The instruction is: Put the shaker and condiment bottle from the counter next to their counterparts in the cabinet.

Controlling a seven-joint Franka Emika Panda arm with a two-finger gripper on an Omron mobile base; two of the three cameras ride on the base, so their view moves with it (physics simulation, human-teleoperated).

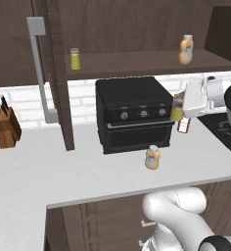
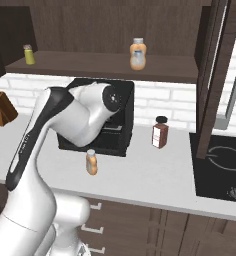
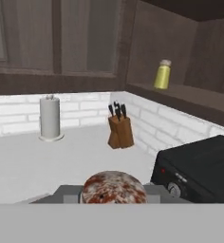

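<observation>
Yellow-green shaker (image 1: 176, 113) clamped in closed end effector (image 1: 180, 110), raised beside oven (image 1: 133, 113), bottle (image 1: 152, 158) on counter (image 1: 49, 166) below.

- Lighting: even, diffuse, moderately bright; no single source can be identified.
- Shadows: faint, soft patches on the counter (image 1: 63, 166); the cabinet (image 1: 137, 29) interior reads dim.
- Glare: mild sheen on the white arm.
- Sharpness: rendered frames, slightly soft and low-resolution; no edge distortion apparent.
</observation>
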